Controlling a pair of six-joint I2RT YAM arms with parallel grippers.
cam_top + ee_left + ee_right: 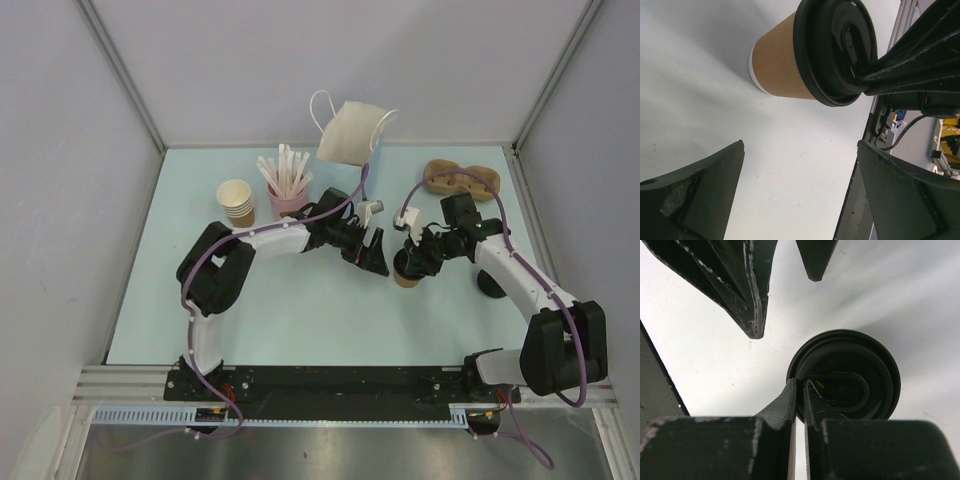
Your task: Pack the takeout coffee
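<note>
Kraft-brown and capped in black, the takeout coffee (405, 277) stood upright near the middle of the counter (300, 330), and both my arms were crowded in on it! My right pincer (412, 258) was squeezed down to a sliver, its tips resting at the edge of the lid (845, 375). Whether they actually nipped the rim, I could not tell. My left pincer (372, 258) was gaping wide just beside the cup, touching nothing. By my reckoning, the step in hand was getting a proper hold on the cup. The wide left jaws wanted to slide in level around the paper wall below the lid, one finger on each side, and close gently so the wall did not buckle or the lid pop. The right needed to steady the top without pushing the cup over, then let go cleanly. After that, the cup had to travel upright, since the paper bag (347, 135) waited well apart at the back of the counter. And the count: one lidded coffee, one paper bag, one stack of tan cups (237, 203), and one pink cup (287, 203) bristling with white straws, too bunched for me to number. One brown pulp carrier (460, 180) lay at the back right.
</note>
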